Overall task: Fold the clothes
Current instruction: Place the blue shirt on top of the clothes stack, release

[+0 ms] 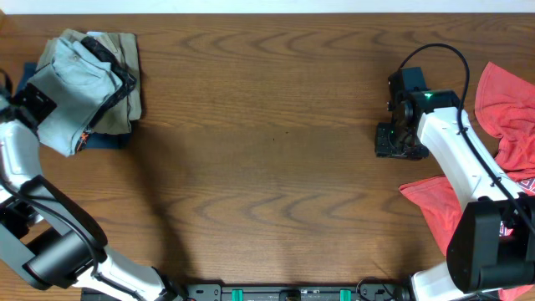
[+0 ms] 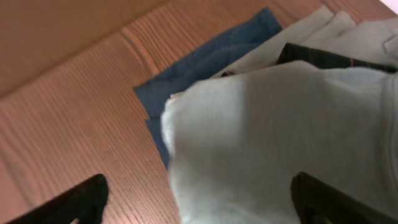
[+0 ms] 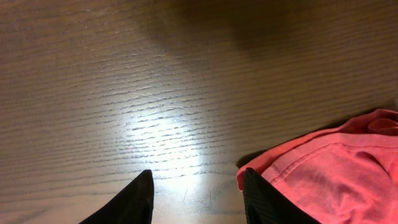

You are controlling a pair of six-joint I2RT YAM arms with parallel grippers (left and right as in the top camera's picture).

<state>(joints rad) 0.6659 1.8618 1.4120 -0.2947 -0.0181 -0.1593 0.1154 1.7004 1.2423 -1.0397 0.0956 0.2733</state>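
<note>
With spread right gripper [image 3: 196, 177], pinch red shirt [image 3: 329, 168] hem at right edge. Lift left gripper [image 2: 199, 186], likewise spread, straight off folded pile [image 2: 280, 112].

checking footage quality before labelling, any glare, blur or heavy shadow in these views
Right wrist: bright glare patch on the table, dark shadow along the top, red shirt in focus. Left wrist: the pale garment is close and blurred. Overhead: even light, sharp, only faint soft shadows on the table.
</note>
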